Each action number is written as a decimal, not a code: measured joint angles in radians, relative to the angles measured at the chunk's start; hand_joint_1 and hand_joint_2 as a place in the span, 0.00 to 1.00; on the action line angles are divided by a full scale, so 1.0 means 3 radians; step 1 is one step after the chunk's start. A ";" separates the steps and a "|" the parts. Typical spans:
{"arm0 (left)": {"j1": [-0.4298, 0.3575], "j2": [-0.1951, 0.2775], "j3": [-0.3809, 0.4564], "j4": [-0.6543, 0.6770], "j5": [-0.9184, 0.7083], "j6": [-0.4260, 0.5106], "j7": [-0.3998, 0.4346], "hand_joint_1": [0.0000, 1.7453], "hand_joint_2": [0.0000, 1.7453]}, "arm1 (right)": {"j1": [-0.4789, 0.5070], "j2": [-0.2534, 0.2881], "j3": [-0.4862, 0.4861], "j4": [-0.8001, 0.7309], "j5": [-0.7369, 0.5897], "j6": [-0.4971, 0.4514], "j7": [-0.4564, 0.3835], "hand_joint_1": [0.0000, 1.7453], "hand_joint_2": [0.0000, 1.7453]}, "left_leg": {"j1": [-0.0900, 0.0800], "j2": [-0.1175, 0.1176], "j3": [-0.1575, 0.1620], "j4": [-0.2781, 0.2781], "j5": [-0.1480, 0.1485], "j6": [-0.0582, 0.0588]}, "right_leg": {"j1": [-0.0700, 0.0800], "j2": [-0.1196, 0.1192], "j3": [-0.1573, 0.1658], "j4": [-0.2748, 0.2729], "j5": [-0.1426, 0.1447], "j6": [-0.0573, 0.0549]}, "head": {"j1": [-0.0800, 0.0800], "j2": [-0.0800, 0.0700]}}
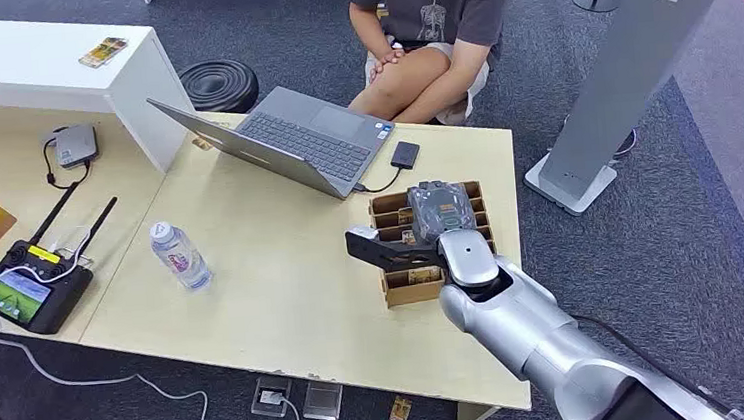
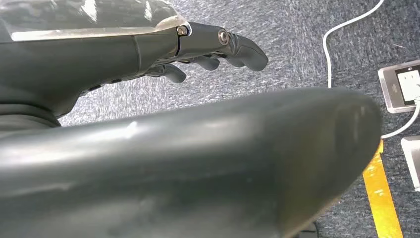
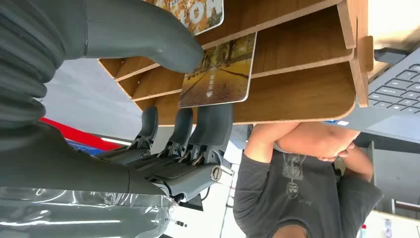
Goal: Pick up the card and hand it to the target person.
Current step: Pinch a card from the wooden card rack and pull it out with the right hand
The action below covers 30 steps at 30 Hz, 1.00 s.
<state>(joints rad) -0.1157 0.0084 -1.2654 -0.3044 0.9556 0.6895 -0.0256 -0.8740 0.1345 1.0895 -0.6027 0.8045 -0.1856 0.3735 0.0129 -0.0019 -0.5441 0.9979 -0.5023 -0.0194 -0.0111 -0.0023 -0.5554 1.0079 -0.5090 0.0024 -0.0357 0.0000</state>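
A card [image 3: 220, 69] with an autumn road picture stands in a slot of the wooden card rack [image 3: 297, 84]. My right hand [image 3: 148, 163] pinches it: the thumb presses on its printed face and the fingers [image 3: 215, 124] lie along the other side at its edge. In the head view the right hand [image 1: 439, 220] reaches over the rack [image 1: 409, 287] at the table's right part. The person [image 1: 434, 25] sits just beyond the table's far edge, hands on a knee. My left hand [image 2: 213, 47] hangs over the carpet, fingers loosely apart, holding nothing.
An open laptop [image 1: 292, 136] and a small black drive [image 1: 405, 154] lie between the rack and the person. A water bottle [image 1: 179, 255] stands mid-table and a controller [image 1: 31, 287] lies at the left. A grey stand [image 1: 628, 69] rises to the right.
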 joint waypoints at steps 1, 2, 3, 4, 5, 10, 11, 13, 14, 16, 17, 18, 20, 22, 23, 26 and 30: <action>0.0000 0.0000 0.0000 0.0001 0.0000 0.0000 0.0000 0.00 0.00 | 0.0000 0.0003 0.0000 0.0004 0.0000 0.0001 0.0000 0.57 1.00 | 0.0000 0.0000 0.0000 0.0000 0.0000 0.0000 | 0.0000 0.0000 0.0000 0.0000 0.0000 0.0000 | 0.0000 0.0000; 0.0000 -0.0001 0.0000 0.0003 -0.0001 0.0000 0.0000 0.00 0.00 | 0.0000 0.0006 0.0001 0.0009 0.0000 0.0002 0.0000 0.57 1.00 | 0.0000 0.0000 0.0000 0.0000 0.0000 0.0000 | 0.0000 0.0000 0.0000 0.0000 0.0000 0.0000 | 0.0000 0.0000; 0.0000 -0.0003 0.0000 0.0006 -0.0002 -0.0002 0.0000 0.00 0.00 | 0.0000 0.0011 0.0001 0.0018 0.0001 0.0004 0.0000 0.57 1.00 | 0.0000 0.0000 0.0000 0.0000 0.0000 0.0000 | 0.0000 0.0000 0.0000 0.0000 0.0000 0.0000 | -0.0001 0.0000; -0.0001 -0.0006 0.0000 0.0011 -0.0002 -0.0003 0.0000 0.00 0.00 | 0.0000 0.0015 0.0001 0.0027 0.0004 0.0007 0.0000 0.57 1.00 | 0.0000 0.0000 0.0000 0.0000 0.0000 0.0000 | 0.0000 0.0000 0.0000 0.0000 0.0000 0.0000 | -0.0001 0.0000; -0.0001 -0.0009 0.0000 0.0016 -0.0003 -0.0004 0.0000 0.00 0.00 | -0.0001 0.0018 0.0001 0.0036 0.0009 0.0011 0.0000 0.57 1.00 | 0.0000 0.0000 0.0000 0.0000 0.0000 0.0000 | 0.0000 0.0000 0.0000 0.0000 0.0000 0.0000 | -0.0001 0.0000; -0.0001 -0.0016 0.0000 0.0026 -0.0004 -0.0006 0.0000 0.00 0.00 | -0.0004 0.0031 0.0001 0.0058 0.0022 0.0020 -0.0001 0.62 1.00 | 0.0000 0.0000 0.0001 0.0000 0.0000 0.0000 | 0.0000 0.0000 0.0001 0.0000 0.0000 0.0000 | -0.0001 0.0000; -0.0001 -0.0016 0.0000 0.0027 -0.0004 -0.0007 0.0000 0.00 0.00 | -0.0004 0.0034 0.0001 0.0062 0.0022 0.0020 -0.0001 0.63 1.00 | 0.0000 0.0000 0.0001 0.0000 0.0000 0.0000 | 0.0000 0.0000 0.0001 0.0000 0.0000 0.0000 | 0.0000 0.0000; -0.0001 -0.0017 0.0000 0.0028 -0.0004 -0.0012 0.0000 0.00 0.00 | -0.0004 0.0040 0.0001 0.0070 0.0022 0.0023 -0.0001 0.67 1.00 | 0.0000 0.0000 0.0001 0.0000 0.0000 0.0000 | 0.0000 0.0000 0.0001 0.0000 0.0000 0.0000 | 0.0000 0.0000; -0.0001 -0.0017 0.0000 0.0029 -0.0004 -0.0015 0.0000 0.00 0.00 | -0.0004 0.0042 0.0001 0.0074 0.0022 0.0025 -0.0001 0.70 1.00 | 0.0000 0.0000 0.0001 0.0000 0.0000 0.0000 | 0.0000 0.0000 0.0001 0.0000 0.0000 0.0000 | 0.0000 0.0000; -0.0001 -0.0017 0.0000 0.0029 -0.0005 -0.0018 0.0000 0.00 0.00 | -0.0004 0.0045 0.0001 0.0081 0.0026 0.0027 -0.0001 0.75 1.00 | 0.0000 0.0000 0.0001 0.0000 0.0000 0.0000 | 0.0000 0.0000 0.0001 0.0000 0.0000 0.0000 | 0.0000 0.0000; -0.0001 -0.0017 0.0000 0.0029 -0.0006 -0.0019 0.0000 0.00 0.00 | -0.0004 0.0045 0.0001 0.0084 0.0030 0.0026 -0.0001 0.78 1.00 | 0.0000 0.0000 0.0001 0.0000 0.0000 0.0000 | 0.0000 0.0000 0.0001 0.0000 0.0000 0.0000 | 0.0000 0.0000; -0.0001 -0.0017 0.0000 0.0030 -0.0007 -0.0020 0.0000 0.00 0.00 | -0.0004 0.0046 0.0001 0.0087 0.0035 0.0024 -0.0003 0.80 1.00 | 0.0000 0.0000 0.0001 0.0000 0.0000 0.0000 | 0.0000 0.0000 0.0001 0.0000 0.0000 0.0000 | 0.0000 0.0000; -0.0001 -0.0017 0.0000 0.0030 -0.0008 -0.0020 0.0000 0.00 0.00 | -0.0004 0.0047 0.0001 0.0092 0.0047 0.0016 -0.0011 0.87 1.00 | 0.0000 0.0000 0.0001 0.0000 0.0000 0.0000 | 0.0000 0.0000 0.0001 0.0000 0.0000 0.0000 | -0.0001 0.0000; -0.0001 -0.0017 0.0000 0.0031 -0.0010 -0.0020 0.0000 0.00 0.00 | -0.0004 0.0047 0.0000 0.0099 0.0057 0.0006 -0.0021 0.91 1.00 | 0.0000 0.0000 0.0001 0.0000 0.0000 0.0000 | 0.0000 0.0000 0.0001 0.0000 0.0000 0.0000 | -0.0001 0.0000; -0.0001 -0.0017 0.0000 0.0031 -0.0010 -0.0021 0.0000 0.00 0.00 | -0.0005 0.0047 0.0000 0.0101 0.0060 0.0002 -0.0025 0.92 1.00 | 0.0000 0.0000 0.0001 0.0000 0.0000 0.0000 | 0.0000 0.0000 0.0001 0.0000 0.0000 0.0000 | -0.0001 0.0000; -0.0001 -0.0017 0.0000 0.0031 -0.0012 -0.0025 0.0000 0.00 0.00 | -0.0005 0.0047 -0.0001 0.0104 0.0061 -0.0009 -0.0030 0.92 1.00 | 0.0000 0.0000 0.0001 0.0000 0.0000 0.0000 | 0.0000 0.0000 0.0001 0.0000 0.0000 0.0000 | 0.0000 0.0000; -0.0001 -0.0017 0.0000 0.0031 -0.0014 -0.0026 0.0000 0.00 0.00 | -0.0005 0.0047 -0.0004 0.0105 0.0061 -0.0039 -0.0043 0.92 1.00 | 0.0000 0.0000 0.0001 0.0000 0.0000 0.0000 | 0.0000 0.0000 0.0001 0.0000 0.0000 0.0000 | 0.0000 0.0000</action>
<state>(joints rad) -0.1159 0.0034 -1.2654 -0.2953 0.9515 0.6817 -0.0256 -0.8756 0.1485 1.0883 -0.5711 0.8228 -0.1974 0.3606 0.0128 -0.0019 -0.5439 0.9979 -0.5022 -0.0194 -0.0112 -0.0023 -0.5552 1.0079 -0.5090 0.0024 -0.0358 0.0000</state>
